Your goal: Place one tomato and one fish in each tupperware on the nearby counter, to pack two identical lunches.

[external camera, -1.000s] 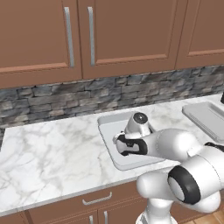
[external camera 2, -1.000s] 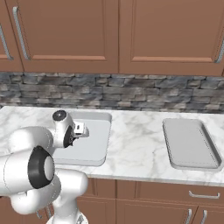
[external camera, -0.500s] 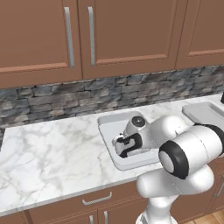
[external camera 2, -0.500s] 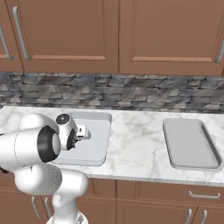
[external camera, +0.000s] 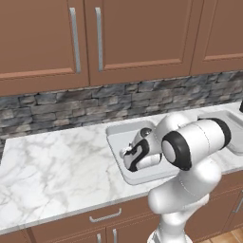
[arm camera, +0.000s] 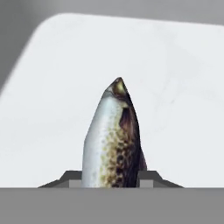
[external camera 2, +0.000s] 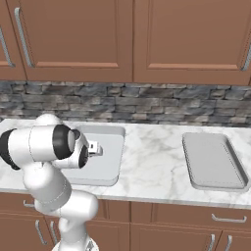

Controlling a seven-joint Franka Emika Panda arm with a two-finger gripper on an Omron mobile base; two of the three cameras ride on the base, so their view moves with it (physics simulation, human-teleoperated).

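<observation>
The gripper (arm camera: pixel 110 178) has its two finger tips set narrowly on either side of a slim fish (arm camera: pixel 113 140), silvery grey with brown speckles and a tapered snout, though whether they are pressing on it cannot be told. It points out over the smooth pale floor of the near tupperware (external camera: pixel 118 135), a shallow rounded-corner tray with a raised rim whose floor around the fish lies bare. That tray sits on the grey-veined white marble counter (external camera 2: pixel 157 162), well apart from the second tupperware (external camera 2: pixel 213 161), with open marble between them and rough stone backsplash (external camera 2: pixel 147 104) behind.
</observation>
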